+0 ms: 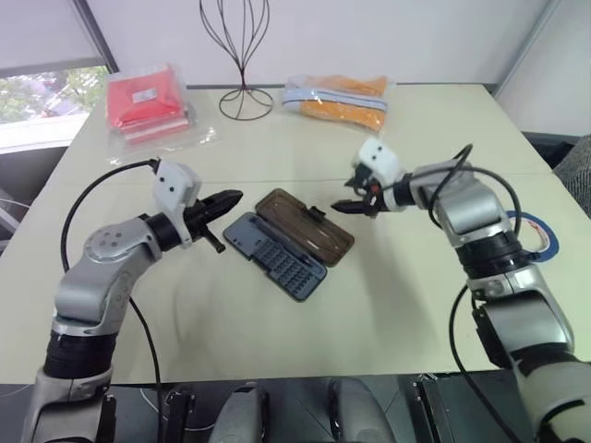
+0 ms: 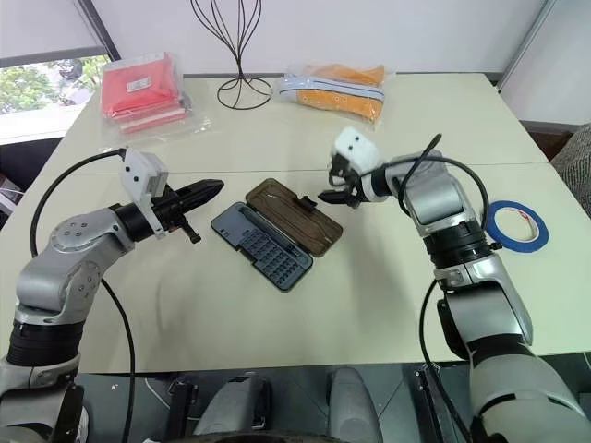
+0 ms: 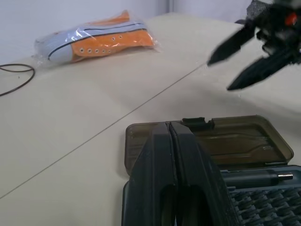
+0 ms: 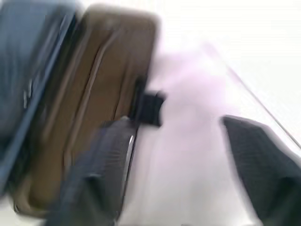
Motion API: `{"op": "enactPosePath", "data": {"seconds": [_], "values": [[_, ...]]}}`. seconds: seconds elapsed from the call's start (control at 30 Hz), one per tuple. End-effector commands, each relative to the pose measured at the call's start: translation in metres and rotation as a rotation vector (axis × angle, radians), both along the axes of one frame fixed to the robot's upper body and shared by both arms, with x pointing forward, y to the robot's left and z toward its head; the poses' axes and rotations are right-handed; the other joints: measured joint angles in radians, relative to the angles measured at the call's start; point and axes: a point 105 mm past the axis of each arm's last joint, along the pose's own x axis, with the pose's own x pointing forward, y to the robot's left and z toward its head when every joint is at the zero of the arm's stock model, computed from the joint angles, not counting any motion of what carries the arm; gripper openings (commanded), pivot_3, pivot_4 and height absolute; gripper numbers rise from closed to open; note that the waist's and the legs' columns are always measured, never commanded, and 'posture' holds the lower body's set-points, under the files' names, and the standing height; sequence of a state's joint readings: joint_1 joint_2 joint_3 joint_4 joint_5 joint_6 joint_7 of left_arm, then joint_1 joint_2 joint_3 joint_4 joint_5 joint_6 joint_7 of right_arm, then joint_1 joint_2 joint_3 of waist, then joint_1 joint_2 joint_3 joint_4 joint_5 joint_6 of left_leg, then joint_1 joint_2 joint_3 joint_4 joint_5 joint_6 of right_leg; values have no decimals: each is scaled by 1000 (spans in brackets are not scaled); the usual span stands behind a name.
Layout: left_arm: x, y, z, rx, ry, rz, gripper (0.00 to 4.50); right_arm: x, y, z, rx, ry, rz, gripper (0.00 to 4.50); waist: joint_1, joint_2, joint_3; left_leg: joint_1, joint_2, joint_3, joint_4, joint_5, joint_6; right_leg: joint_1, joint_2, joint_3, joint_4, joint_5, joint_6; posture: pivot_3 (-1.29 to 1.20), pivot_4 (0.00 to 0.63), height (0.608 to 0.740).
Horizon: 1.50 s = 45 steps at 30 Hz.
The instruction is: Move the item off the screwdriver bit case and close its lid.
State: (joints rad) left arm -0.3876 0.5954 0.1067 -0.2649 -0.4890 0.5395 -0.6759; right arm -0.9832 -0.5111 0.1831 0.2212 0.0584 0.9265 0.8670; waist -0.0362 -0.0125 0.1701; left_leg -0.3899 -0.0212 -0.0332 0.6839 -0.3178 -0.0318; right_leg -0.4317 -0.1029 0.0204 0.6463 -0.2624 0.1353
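Cream tabletop (image 2: pixel 277 323) w/ a seam line running across it. Flat rectangular plastic screwdriver bit case (image 2: pixel 275 233) lies open near table centre, set diagonally: dark grey-blue tray (image 2: pixel 261 246) w/ rows of small bits on the robot's near-left side, translucent smoky-brown lid (image 2: pixel 295 217) folded flat on the table on the far-right side, small black latch tab (image 2: pixel 306 203) on its outer edge. Nothing sits on case or lid. Thin flat roll of blue tape (image 2: pixel 517 224), wide hollow centre, lies flat on table well off to the robot's right, beyond the right forearm, well apart from the case. Right gripper (image 2: pixel 335 185) hangs well above the table beside the lid's latch edge, pointing down and toward the case; two black fingers spread, released, holding nothing. Right wrist view blurred, but shows a finger (image 4: pixel 94 174) over the brown lid's edge near the latch tab, other finger (image 4: pixel 256 160) over bare table, clear gap between. Left gripper (image 2: pixel 205 190) on the robot's left of the case, near the tray's far-left corner, held about level, pointing toward the case; fingers pressed together, clenched on nothing, not touching the case as far as I can tell. Far side of table: bagged red packet (image 2: pixel 140 92) at left, black wire stand (image 2: pixel 242 55) mid, bagged orange-and-white shoe (image 2: pixel 334 88) to its right.
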Motion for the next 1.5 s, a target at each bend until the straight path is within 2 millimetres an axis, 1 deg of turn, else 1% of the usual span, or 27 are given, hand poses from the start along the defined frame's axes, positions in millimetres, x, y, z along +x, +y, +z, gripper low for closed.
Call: {"op": "enactPosePath", "data": {"seconds": [0.03,0.1,0.17,0.2,0.23,0.3,0.43,0.67,0.93,0.97,1.0,1.03,1.2,1.23,1.5], "values": [[-1,-2,13,1,-55,-14,0,-2,-10,16,66,58,-229,4446,0,0,0,0,0,0,0,0,0,0,0,0,0,0,0,0,150,740],[0,-3,13,2,-52,-22,0,-10,-14,7,117,190,-353,4446,0,0,0,0,0,0,0,0,0,0,0,0,0,0,0,0,150,740],[0,-4,12,4,-49,-29,0,-17,-14,-2,142,287,-419,4446,0,0,0,-1,0,0,0,0,0,0,0,0,1,0,0,0,150,740],[0,-4,11,5,-47,-32,0,-20,-13,-11,140,333,-420,4446,0,0,0,-1,0,0,0,0,0,0,0,0,1,0,0,0,150,740],[0,-5,11,6,-45,-36,0,-25,-8,-23,133,376,-384,4446,0,0,0,-1,0,0,0,0,0,-1,0,0,1,0,0,0,150,740],[1,-6,10,7,-43,-42,0,-35,0,-39,111,413,-324,4446,1,0,0,-1,-1,0,0,0,0,0,0,0,1,0,0,0,150,740],[1,-8,10,8,-43,-51,0,-43,3,-45,93,405,-306,4446,-6,0,0,-1,-1,1,0,0,0,0,0,0,1,0,0,0,150,740],[-2,-10,8,6,-38,-58,0,-49,-6,-63,52,417,-383,4446,-8,0,0,-1,0,0,0,0,0,-1,0,0,1,0,0,0,150,740],[-5,-11,7,4,-36,-52,0,-52,-9,-69,24,427,-424,4446,-7,0,0,-1,0,1,0,0,0,0,0,0,1,0,0,0,150,740],[-5,-11,7,3,-35,-52,0,-53,-9,-69,18,428,-426,3946,-7,0,0,-1,0,1,0,0,1,0,0,0,1,0,0,0,150,740],[-5,-11,7,2,-34,-51,0,-53,-9,-69,13,427,-428,3662,-7,0,0,-1,0,1,0,0,0,0,0,0,1,0,0,0,150,740],[-5,-11,6,2,-34,-49,0,-53,-8,-70,8,427,-431,3189,-6,0,0,-1,0,1,0,0,1,0,0,0,1,0,0,0,150,740],[-6,-10,5,1,-33,-42,0,-55,-8,-70,-18,416,-436,459,-6,0,0,-1,0,1,0,-1,2,0,0,0,1,0,0,0,150,740],[-6,-10,5,0,-33,-40,0,-55,-7,-69,-23,416,-431,33,-5,0,0,-1,0,0,0,-1,2,0,0,0,1,0,0,0,150,740],[-6,-7,6,-4,-35,-24,0,-57,-4,-65,-60,407,-404,33,-6,-1,-1,-1,0,0,0,-3,6,0,0,0,1,0,0,0,150,740]]}}
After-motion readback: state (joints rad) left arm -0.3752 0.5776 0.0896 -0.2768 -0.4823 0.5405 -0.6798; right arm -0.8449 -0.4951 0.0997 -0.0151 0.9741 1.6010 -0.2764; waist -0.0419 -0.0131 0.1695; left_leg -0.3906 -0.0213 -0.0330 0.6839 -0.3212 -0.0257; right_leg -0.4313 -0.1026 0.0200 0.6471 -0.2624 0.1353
